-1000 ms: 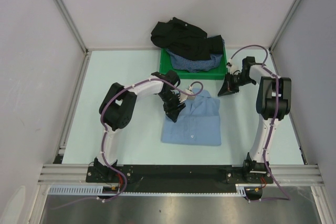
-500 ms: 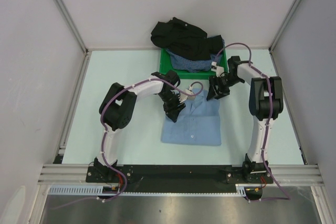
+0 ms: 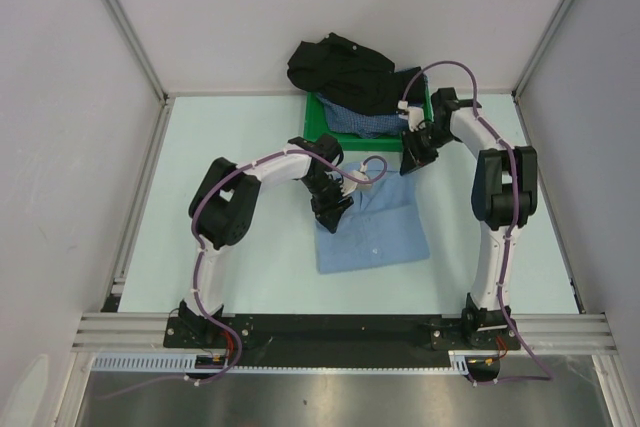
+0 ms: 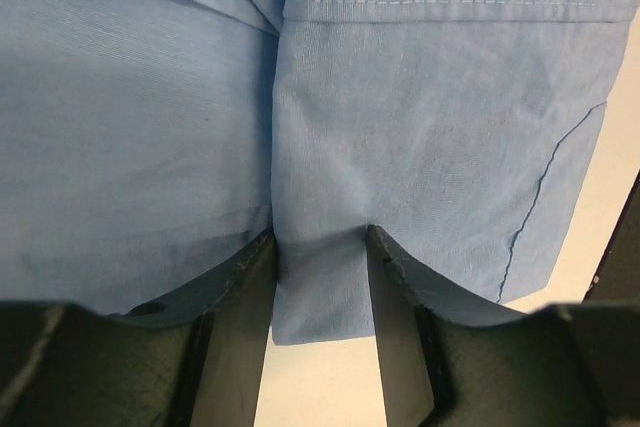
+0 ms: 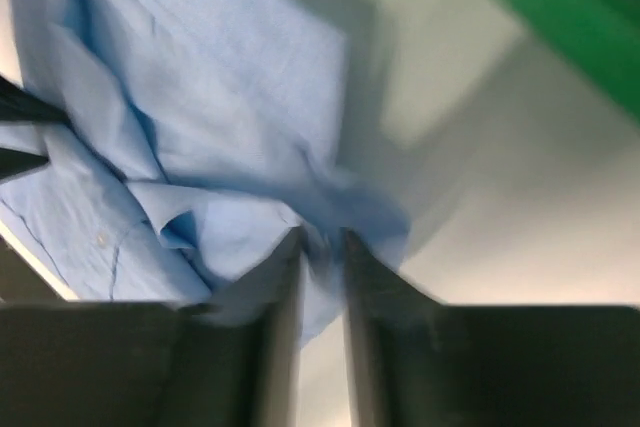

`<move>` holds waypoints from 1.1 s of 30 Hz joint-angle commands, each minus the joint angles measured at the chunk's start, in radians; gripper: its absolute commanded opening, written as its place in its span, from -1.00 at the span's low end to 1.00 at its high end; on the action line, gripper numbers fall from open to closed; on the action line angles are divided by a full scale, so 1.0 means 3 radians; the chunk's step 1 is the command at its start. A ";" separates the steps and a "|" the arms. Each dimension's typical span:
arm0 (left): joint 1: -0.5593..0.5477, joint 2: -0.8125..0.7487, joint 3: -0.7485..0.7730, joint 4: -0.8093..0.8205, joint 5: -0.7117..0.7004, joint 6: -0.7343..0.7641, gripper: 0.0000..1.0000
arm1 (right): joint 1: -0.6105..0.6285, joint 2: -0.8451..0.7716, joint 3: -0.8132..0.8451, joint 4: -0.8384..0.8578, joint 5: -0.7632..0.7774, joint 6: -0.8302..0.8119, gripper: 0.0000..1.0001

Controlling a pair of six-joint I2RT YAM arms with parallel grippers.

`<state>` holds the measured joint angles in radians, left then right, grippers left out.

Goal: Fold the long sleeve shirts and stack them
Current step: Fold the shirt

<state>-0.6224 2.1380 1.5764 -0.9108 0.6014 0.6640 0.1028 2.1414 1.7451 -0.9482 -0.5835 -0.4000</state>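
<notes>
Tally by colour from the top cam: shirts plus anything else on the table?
light blue shirt: 1
black shirt: 1
dark-blue checked shirt: 1
green tray: 1
Total: 4 (3 shirts, 1 tray)

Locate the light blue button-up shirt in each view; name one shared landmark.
Top external: light blue button-up cloth shirt, centre of the picture.
Left wrist: the shirt fills the frame, a fold pinched in the left hand.
Right wrist: upper left to centre, blurred, bunched in the right hand.
Landmark: green plastic tray, behind the shirt from above, top right for the right wrist.
</notes>
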 commanded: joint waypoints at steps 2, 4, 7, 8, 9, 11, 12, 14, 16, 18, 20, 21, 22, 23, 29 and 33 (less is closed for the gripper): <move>-0.0001 0.0180 -0.0121 0.0132 -0.0419 0.0205 -0.04 | -0.0046 -0.0174 0.0074 0.0154 0.0099 -0.0032 0.09; -0.0001 0.0185 -0.0116 0.0132 -0.0419 0.0205 -0.05 | -0.0112 -0.0225 0.0043 0.0154 0.0084 0.0105 0.17; 0.0009 0.0155 -0.0116 0.0142 -0.0384 0.0185 -0.02 | -0.0235 -0.0271 -0.0115 0.0210 0.0079 0.0233 0.24; 0.0044 0.0129 -0.0111 0.0172 -0.0333 0.0155 0.00 | -0.0281 -0.0271 -0.0151 0.0225 0.0048 0.0325 0.27; 0.0080 0.0073 -0.0101 0.0183 -0.0282 0.0073 0.03 | -0.0312 -0.0251 -0.0212 0.0215 0.0002 0.0387 0.28; 0.0223 -0.0024 -0.0045 0.0183 0.0014 -0.0045 0.10 | -0.0424 -0.0200 -0.0284 0.0200 -0.0136 0.0540 0.28; 0.0279 -0.0151 -0.0044 0.0183 0.0157 -0.0182 0.12 | -0.0440 -0.0194 -0.0386 0.0215 -0.0182 0.0561 0.28; 0.0438 -0.0264 -0.0095 0.0249 0.0485 -0.0366 0.16 | -0.0455 -0.0154 -0.0488 0.0297 -0.0315 0.0673 0.24; 0.0565 -0.0433 -0.0212 0.0310 0.0648 -0.0556 0.20 | -0.0455 -0.0123 -0.0636 0.0409 -0.0427 0.0811 0.23; 0.0627 -0.0525 -0.0279 0.0336 0.0649 -0.0669 0.22 | -0.0414 -0.0117 -0.0759 0.0486 -0.0443 0.0878 0.21; 0.0719 -0.0541 -0.0356 0.0311 0.0654 -0.0725 0.23 | -0.0394 -0.0123 -0.0948 0.0527 -0.0535 0.0888 0.01; 0.0750 -0.0546 -0.0387 0.0275 0.0659 -0.0751 0.23 | -0.0394 -0.0133 -0.1020 0.0532 -0.0570 0.0909 -0.15; 0.0816 -0.0536 -0.0458 0.0260 0.0700 -0.0766 0.23 | -0.0394 -0.0148 -0.1157 0.0553 -0.0606 0.0914 -0.59; 0.0847 -0.0546 -0.0499 0.0249 0.0705 -0.0797 0.22 | -0.0404 -0.0189 -0.1255 0.0568 -0.0617 0.0919 -0.79; 0.0934 -0.0653 -0.0765 0.0239 0.0746 -0.0838 0.16 | -0.0460 -0.0654 -0.1930 0.0655 -0.0607 0.0899 -1.00; 0.0934 -0.0674 -0.0822 0.0274 0.0843 -0.0899 0.15 | -0.0572 -0.0746 -0.1789 0.0604 -0.0337 0.0776 -0.15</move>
<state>-0.3496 2.0006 1.3388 -0.8406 0.7826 0.4248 -0.0410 1.9755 1.1664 -0.7822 -0.7643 -0.1287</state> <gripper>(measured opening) 0.578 0.293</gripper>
